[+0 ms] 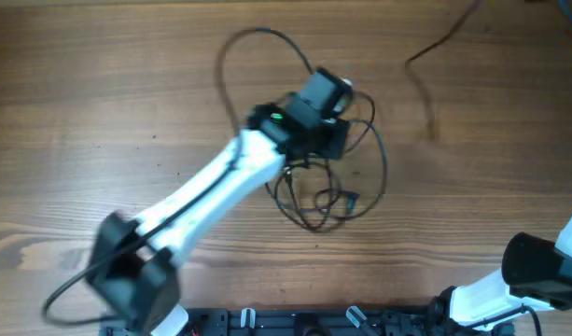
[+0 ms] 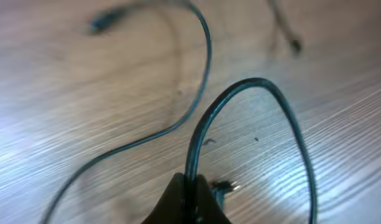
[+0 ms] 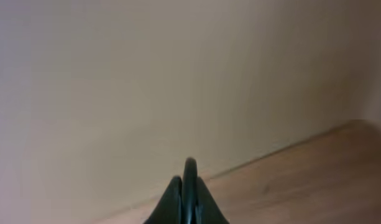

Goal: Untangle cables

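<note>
Clearly the left hand (image 2: pixel 190 186) is clenched on one cord (image 2: pixel 195 146), pinched right at the fingertips. In the wrist view that cord rises toward 12 o'clock, arches over and drops away at 5 o'clock. Just beside the fingers, at 3 o'clock, lies a small silver-tipped plug (image 2: pixel 228 185); I cannot tell whether it belongs to the held cord. Farther out, a second cord (image 2: pixel 208 56) sweeps across the table (image 2: pixel 66 99) from 11 o'clock down to 8 o'clock, apart from the held arch in this view.

From overhead, the cables (image 1: pixel 313 201) lie as loose overlapping loops at the middle of the table, partly under the left arm (image 1: pixel 211 182). One wide loop (image 1: pixel 222 67) reaches out at 11 o'clock, and a cord (image 1: pixel 425 50) held by the right hand hangs well apart at 2 o'clock.

The step in hand looks like drawing the pinched cord out of the loops. I judge a slow, low pull toward bare table, away from the crossings, to be best. A fast lift could drag the whole bunch along or tighten a crossing. The plug needs watching, since it could snag in a loop.

The right hand (image 3: pixel 187 177) is clenched on a cord and faces a wall, with its arm (image 1: pixel 533 266) parked at 4 o'clock of the tangle. Once it lets that cord go, bringing it in to pin the other loops would likely help.
</note>
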{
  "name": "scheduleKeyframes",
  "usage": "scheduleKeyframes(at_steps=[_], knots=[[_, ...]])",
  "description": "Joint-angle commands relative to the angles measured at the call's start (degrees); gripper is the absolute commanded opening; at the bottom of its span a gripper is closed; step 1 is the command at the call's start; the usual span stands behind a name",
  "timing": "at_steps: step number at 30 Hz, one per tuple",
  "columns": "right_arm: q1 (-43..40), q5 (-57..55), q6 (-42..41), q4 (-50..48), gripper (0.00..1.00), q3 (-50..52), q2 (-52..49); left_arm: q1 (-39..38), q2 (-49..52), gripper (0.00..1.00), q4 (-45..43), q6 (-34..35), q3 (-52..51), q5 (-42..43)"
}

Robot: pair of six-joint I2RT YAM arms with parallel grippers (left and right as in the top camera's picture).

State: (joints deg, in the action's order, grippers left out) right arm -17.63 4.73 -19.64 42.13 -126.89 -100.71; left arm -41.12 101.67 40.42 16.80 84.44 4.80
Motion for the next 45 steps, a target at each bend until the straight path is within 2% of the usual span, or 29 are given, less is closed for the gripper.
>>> scheduleKeyframes(at_steps=[1,3,6,10,15,17,19,20,21,22,25,30,31,34,36,38,41,43,45], knots=[[-0.02,-29.33,-8.85,-0.85,0.04,-0.35,-0.20,7.45,-4.09,0.04,7.17,-0.70,0.33,-0.94],[-0.04,-33.24,-7.63,-1.75,0.04,-0.33,-0.22,11.08,-4.07,0.04,9.49,0.35,0.31,-2.10],[-0.57,-33.66,0.48,-7.02,0.04,-0.33,-1.64,14.38,-4.04,0.04,9.14,0.33,0.31,-2.05],[-4.44,-33.64,9.79,-16.15,0.04,-0.33,-9.29,14.45,-4.04,0.04,7.98,0.35,0.31,-2.05],[-6.71,-24.83,13.60,-15.56,0.04,-0.33,-20.41,14.23,-4.04,0.04,7.04,0.59,0.31,-1.38],[-6.54,-16.26,13.44,-13.77,0.05,-0.31,-23.61,14.23,-4.04,0.04,6.97,0.59,0.31,-1.36],[-6.51,-11.67,12.79,-10.43,0.09,-0.31,-24.96,14.23,-4.04,0.04,6.93,0.59,0.31,-1.36],[-6.82,-11.74,8.41,-7.54,0.16,-0.28,-25.53,14.23,-4.04,0.04,6.73,0.57,0.31,-1.36],[-7.61,-11.32,1.53,-5.31,0.17,-0.24,-26.23,14.23,-4.04,0.04,6.51,0.57,0.31,-1.36],[-9.86,-5.97,-6.56,-2.75,0.16,-0.22,-27.23,14.23,-4.04,0.04,6.47,0.57,0.31,-1.36],[-13.81,2.84,-9.97,-0.37,0.13,-0.22,-29.09,14.23,-4.04,0.04,6.49,0.55,0.31,-1.36],[-18.67,2.97,-10.38,6.67,0.13,-0.22,-30.16,14.23,-4.04,0.04,6.36,0.57,0.31,-1.18],[-19.76,2.89,-10.58,8.66,0.19,-0.22,-30.16,14.23,-4.04,0.04,6.34,0.57,0.31,-1.16],[-23.74,2.82,-10.49,16.09,0.91,-0.22,-30.10,14.23,-4.04,0.04,6.38,0.55,0.31,-0.22],[-27.21,4.94,-10.12,19.50,0.96,-0.35,-29.35,14.23,-4.04,0.04,6.32,0.55,0.31,0.98],[-29.53,8.11,-8.39,21.18,0.97,-0.37,-28.46,14.23,-4.04,0.04,6.01,0.57,0.31,1.22],[-31.58,20.24,0.52,22.49,0.99,-0.37,-25.70,14.23,-4.04,0.04,5.40,0.57,0.31,2.14],[-29.75,32.74,8.35,23.74,1.00,-0.37,-23.43,14.23,-4.04,0.04,4.90,0.55,0.31,2.51],[-25.05,37.40,14.69,27.80,0.99,-0.37,-21.24,14.25,-4.07,0.06,4.35,0.55,0.33,2.49]])
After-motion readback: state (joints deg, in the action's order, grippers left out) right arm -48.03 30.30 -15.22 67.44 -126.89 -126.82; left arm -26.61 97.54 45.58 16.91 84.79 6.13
